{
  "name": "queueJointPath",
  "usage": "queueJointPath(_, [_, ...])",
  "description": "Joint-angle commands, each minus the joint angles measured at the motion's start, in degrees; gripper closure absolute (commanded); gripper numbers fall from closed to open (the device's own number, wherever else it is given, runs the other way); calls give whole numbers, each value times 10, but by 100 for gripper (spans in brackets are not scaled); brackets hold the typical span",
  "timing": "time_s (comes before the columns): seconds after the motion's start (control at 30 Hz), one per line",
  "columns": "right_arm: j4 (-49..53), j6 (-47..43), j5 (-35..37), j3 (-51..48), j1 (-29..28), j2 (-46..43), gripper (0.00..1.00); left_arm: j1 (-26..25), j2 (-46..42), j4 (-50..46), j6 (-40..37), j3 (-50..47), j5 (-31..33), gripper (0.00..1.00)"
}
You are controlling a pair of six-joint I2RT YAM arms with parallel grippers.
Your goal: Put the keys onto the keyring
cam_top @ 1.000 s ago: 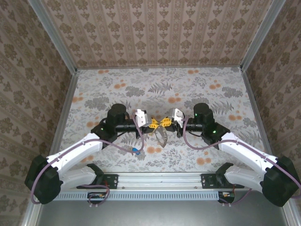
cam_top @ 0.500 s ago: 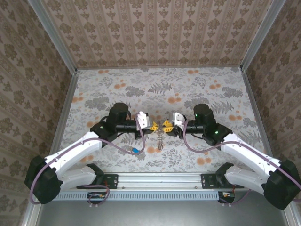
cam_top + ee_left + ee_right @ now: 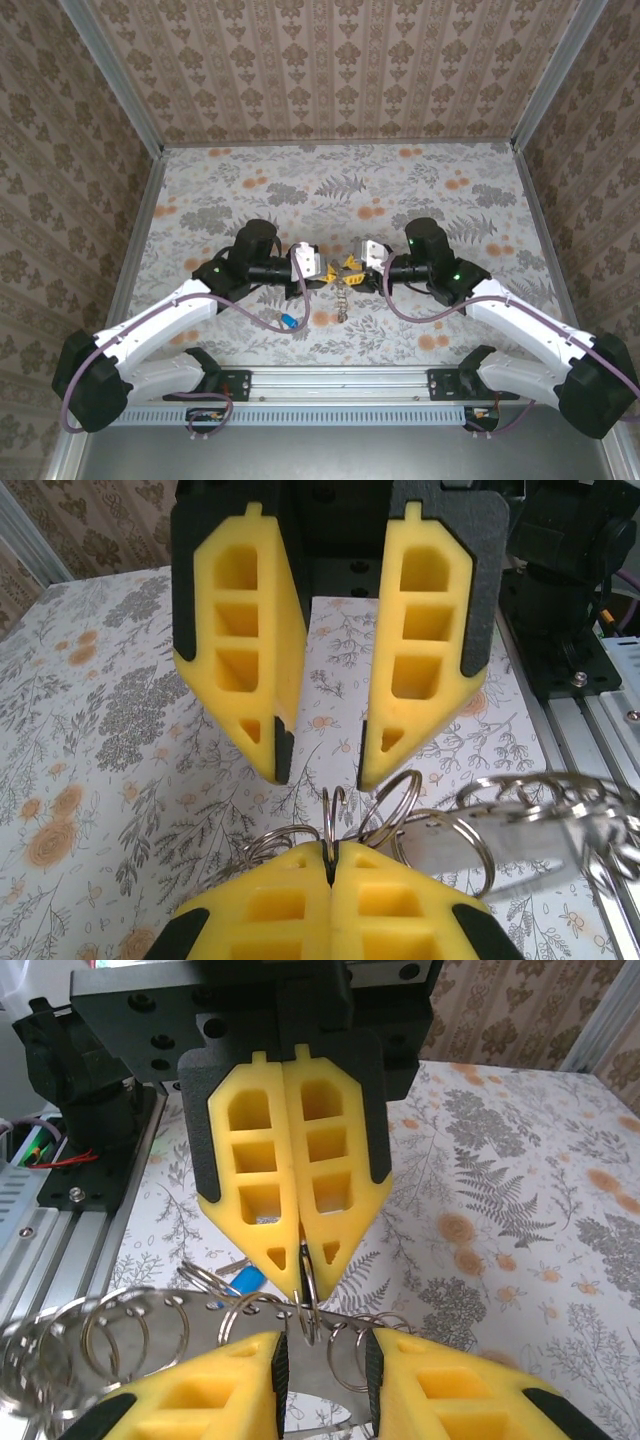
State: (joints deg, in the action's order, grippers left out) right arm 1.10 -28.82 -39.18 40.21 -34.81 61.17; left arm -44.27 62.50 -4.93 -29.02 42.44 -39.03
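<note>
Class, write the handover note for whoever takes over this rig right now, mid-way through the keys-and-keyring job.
Left gripper: shut, pinching one ring of the keyring, which hangs between the two arms above the table.
Right gripper: open, facing the left gripper, jaws astride the rings.
Keys: a small blue piece, probably the blue key, lies on the table near the left arm, off the ring. I cannot pick out the yellow-headed key.
Done: keyring held up.
Left: threading the keys, as far as I can tell.
</note>
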Motion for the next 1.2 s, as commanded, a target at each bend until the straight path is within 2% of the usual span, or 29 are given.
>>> queueJointPath(0.0, [1, -11, 3, 15, -9, 10, 70, -4, -5, 9, -9, 24, -11, 100])
queueJointPath(0.17, [-1, -11, 8, 18, -19, 20, 76, -4, -4, 17, 2, 23, -11, 100])
queueJointPath(0.27, [-12, -1, 13, 16, -22, 24, 76, -4, -3, 21, 5, 22, -12, 100])
queueJointPath(0.4, [-35, 9, 34, 0, -20, 8, 67, -3, -9, 8, 3, 22, 12, 100])
queueJointPath(0.5, [-67, 26, 78, -21, -14, -13, 59, 3, -31, -27, -7, 21, 83, 100])
queueJointPath(0.63, [-102, 36, 112, -43, -4, -36, 55, 50, -77, -103, -42, 26, 105, 100])
queueJointPath(0.8, [-11, -29, 55, -5, -3, 10, 55, 121, -134, -170, -92, 26, 108, 100])
queueJointPath(0.97, [-37, -72, 56, 7, -60, 93, 57, 177, -152, -268, -177, 56, 103, 100])
queueJointPath(1.07, [-66, -79, 66, 21, -96, 155, 56, 242, -147, -318, -204, 75, 85, 100])
queueJointPath(1.17, [-84, -90, 78, 39, -133, 225, 56, 270, -147, -333, -210, 75, 111, 100])
